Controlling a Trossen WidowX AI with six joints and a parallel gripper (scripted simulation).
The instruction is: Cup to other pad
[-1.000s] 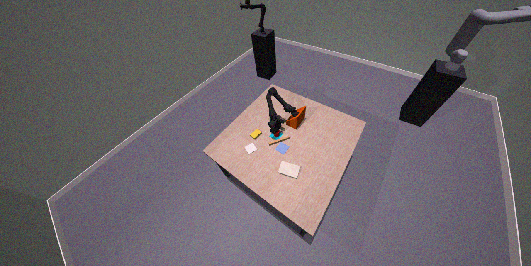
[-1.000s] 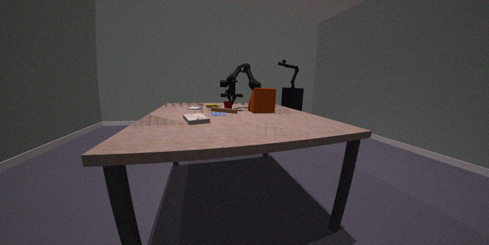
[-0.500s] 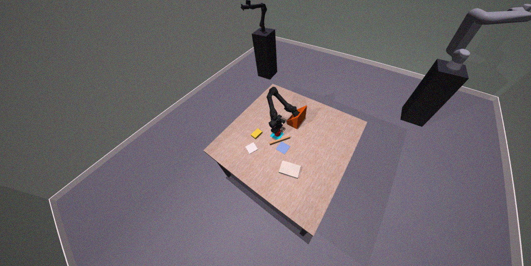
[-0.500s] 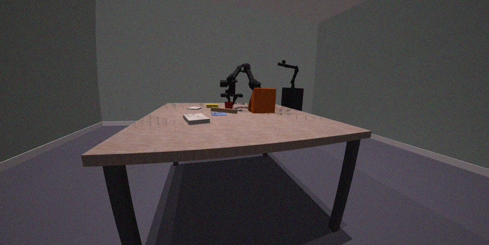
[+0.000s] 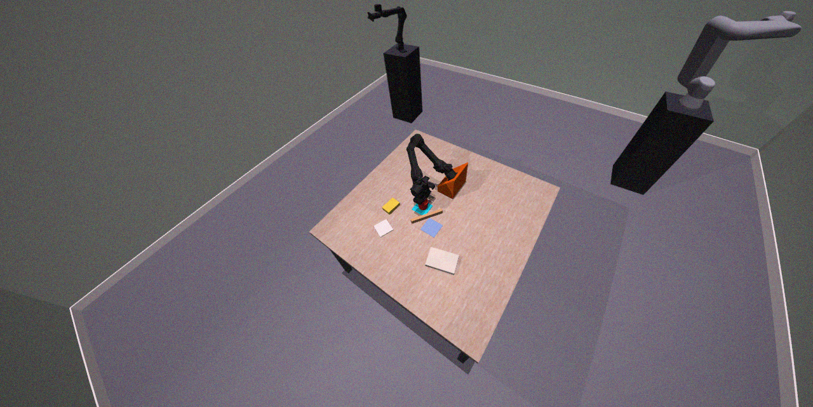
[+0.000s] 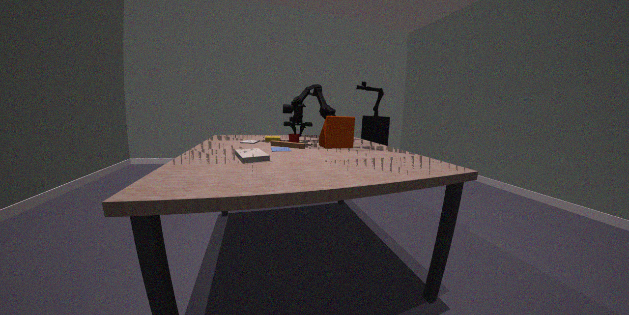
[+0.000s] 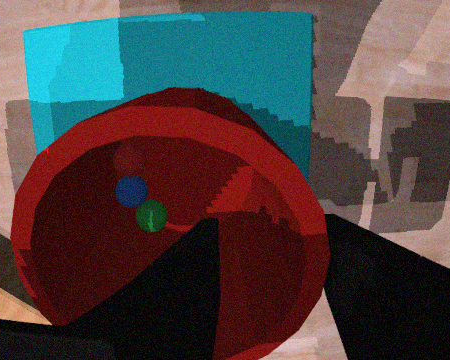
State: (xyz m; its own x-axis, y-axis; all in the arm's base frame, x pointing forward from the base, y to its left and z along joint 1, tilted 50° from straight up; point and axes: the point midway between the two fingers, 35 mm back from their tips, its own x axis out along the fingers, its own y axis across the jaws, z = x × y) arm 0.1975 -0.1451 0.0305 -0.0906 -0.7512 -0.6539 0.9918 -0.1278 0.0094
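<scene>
The red cup (image 5: 423,205) (image 6: 293,137) (image 7: 85,240) stands upright on the cyan pad (image 5: 418,211) (image 7: 85,65). Inside the cup in the wrist view lie a blue marble (image 7: 131,191), a green marble (image 7: 151,216) and a dark red marble (image 7: 129,159). My gripper (image 5: 422,200) (image 6: 297,133) (image 7: 268,232) is partly open at the cup's rim. One finger is inside the cup and the other outside, with a gap between the inner finger and the wall. A flat blue pad (image 5: 431,227) (image 6: 280,149) lies beyond a wooden bar. The cup hides part of the cyan pad.
The wooden bar (image 5: 427,216) (image 6: 287,144) lies close beside the cyan pad. A yellow block (image 5: 390,205) (image 6: 272,138), a white square (image 5: 383,227) (image 6: 249,141), a pale slab (image 5: 442,260) (image 6: 251,155) and a tall orange wedge (image 5: 457,183) (image 6: 338,132) are also on the table.
</scene>
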